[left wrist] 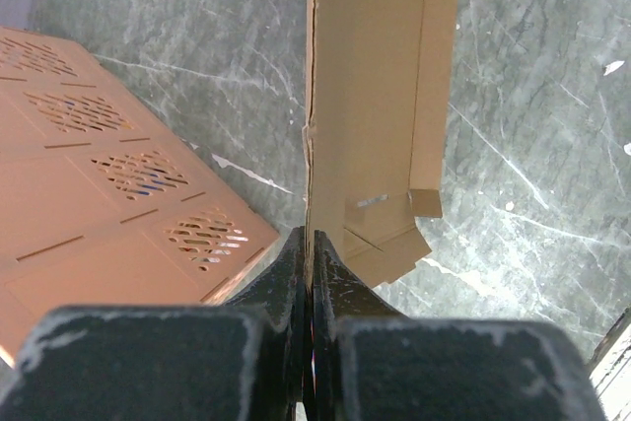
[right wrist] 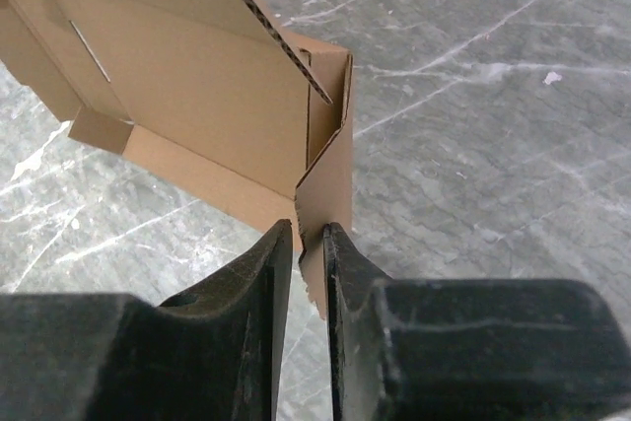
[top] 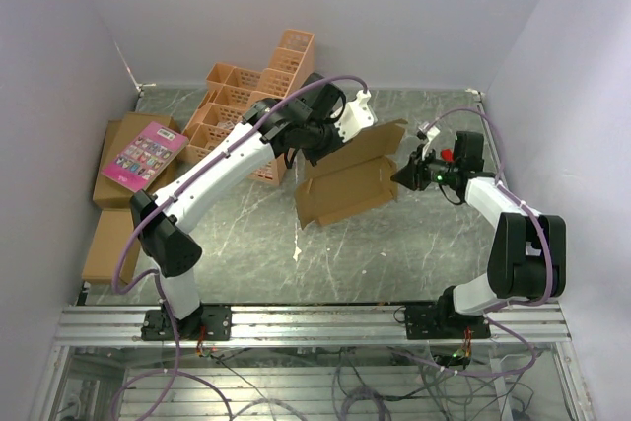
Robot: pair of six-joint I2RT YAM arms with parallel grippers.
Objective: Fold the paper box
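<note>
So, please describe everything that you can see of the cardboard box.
The paper box is plain brown corrugated cardboard, unprinted and half folded: a shallow tray with creased walls, small loose flaps and one long flap raised. It lies slanted at the middle of the grey table, close to the orange crate. The left gripper pinches one wall edge; the right gripper has its jaws slightly apart around a corner flap.

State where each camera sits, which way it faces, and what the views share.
Top external: above and behind the bases, looking down at the table, left arm, right arm, paper box.
Left wrist: on that wrist, looking along the left gripper, shut on the box's edge.
Right wrist: looking along the right gripper, straddling a box corner.
Shared: the box.
</note>
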